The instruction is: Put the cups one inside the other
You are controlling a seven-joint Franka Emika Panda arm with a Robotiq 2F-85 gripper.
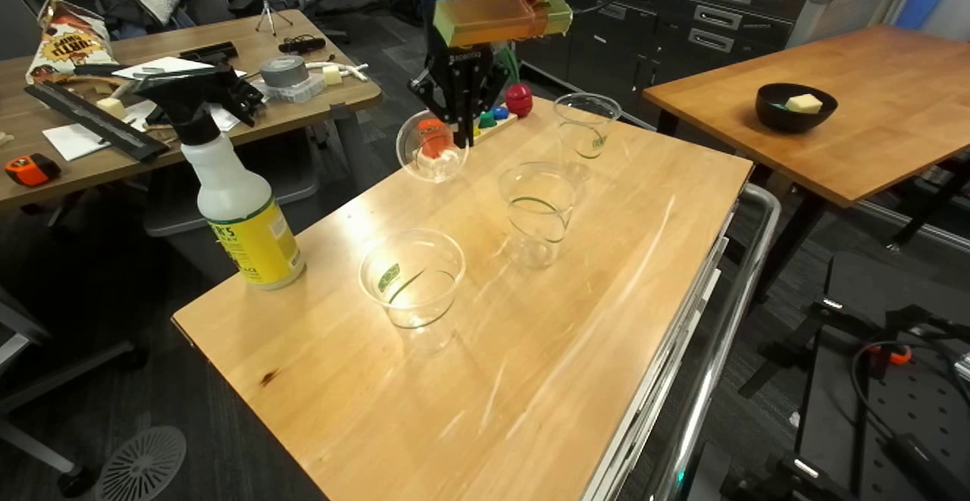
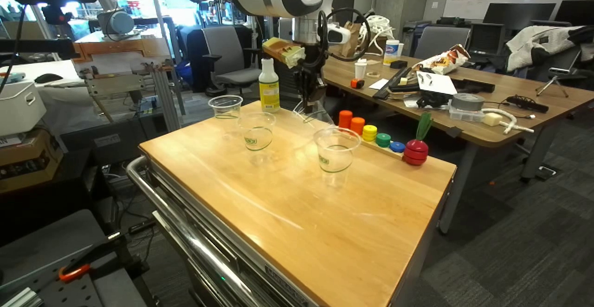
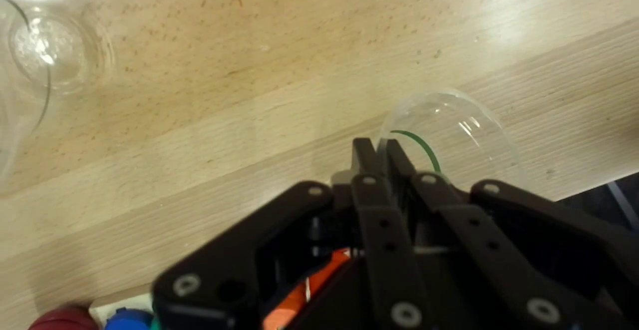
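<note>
Near the toy (image 2: 370, 133), the gripper (image 3: 382, 146) pinches a tilted cup (image 3: 464, 138) by its rim, likely the carrying step; next, levelling it above a standing cup (image 2: 335, 156).

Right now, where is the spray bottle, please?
In an exterior view, the spray bottle stands near the left edge of the tabletop, left of the foremost cup.
</note>
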